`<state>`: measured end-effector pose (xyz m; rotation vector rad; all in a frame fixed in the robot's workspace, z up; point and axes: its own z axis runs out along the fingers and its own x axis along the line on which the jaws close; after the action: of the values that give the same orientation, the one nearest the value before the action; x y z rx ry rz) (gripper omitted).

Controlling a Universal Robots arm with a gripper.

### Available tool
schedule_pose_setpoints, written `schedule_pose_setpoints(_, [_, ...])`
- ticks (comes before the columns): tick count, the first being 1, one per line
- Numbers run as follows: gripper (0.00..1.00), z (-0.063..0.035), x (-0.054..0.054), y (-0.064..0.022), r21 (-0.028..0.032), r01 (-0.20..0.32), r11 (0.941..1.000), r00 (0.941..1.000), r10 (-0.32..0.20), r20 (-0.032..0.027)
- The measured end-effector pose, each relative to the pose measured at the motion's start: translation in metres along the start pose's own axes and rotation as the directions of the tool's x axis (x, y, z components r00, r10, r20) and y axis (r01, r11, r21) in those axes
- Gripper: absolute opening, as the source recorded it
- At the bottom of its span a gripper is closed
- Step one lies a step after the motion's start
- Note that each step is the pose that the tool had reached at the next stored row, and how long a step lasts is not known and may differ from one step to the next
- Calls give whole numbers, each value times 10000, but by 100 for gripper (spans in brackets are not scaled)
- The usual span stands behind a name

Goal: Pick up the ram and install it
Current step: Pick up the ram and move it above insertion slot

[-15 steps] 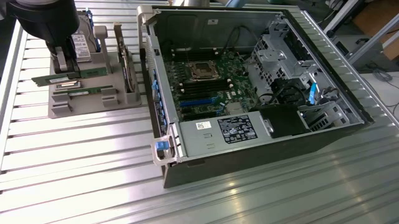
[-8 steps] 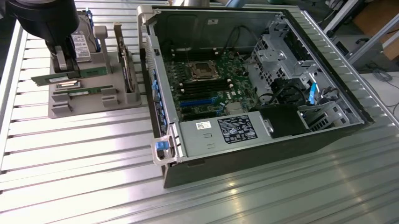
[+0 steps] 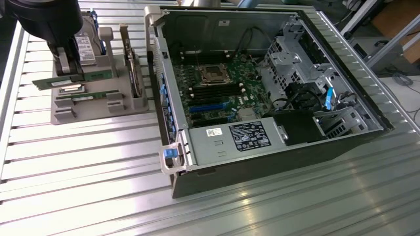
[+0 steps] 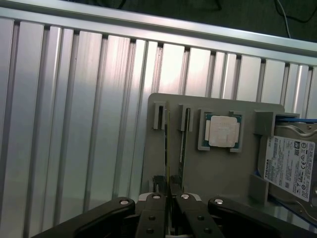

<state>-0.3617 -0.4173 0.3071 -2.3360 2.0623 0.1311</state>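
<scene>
The ram [image 3: 98, 76] is a long green stick held above the grey holder tray [image 3: 98, 106] at the exterior view's left. My gripper [image 3: 69, 73] comes down on it from above and is shut on its middle. In the wrist view the black fingers [image 4: 157, 186] pinch the ram [image 4: 167, 144], which shows edge-on as a thin line running away over the tray [image 4: 218, 168]. It is lifted out of its slot. A second ram stick [image 4: 182, 144] stands parallel beside it, seen in the tray [image 3: 92, 97].
The tray also holds a square silver CPU [image 4: 223, 131] and a hard drive with a white label [image 4: 290, 166]. The open computer case [image 3: 367, 113], with motherboard [image 3: 217, 88] and power supply [image 3: 229, 140], lies to the exterior view's right on the ribbed aluminium table [image 3: 78, 162].
</scene>
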Motion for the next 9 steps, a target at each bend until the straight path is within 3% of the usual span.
schedule_pose_setpoints(9, [14, -23, -2, 1, 0, 0, 10000, 10000, 0, 0])
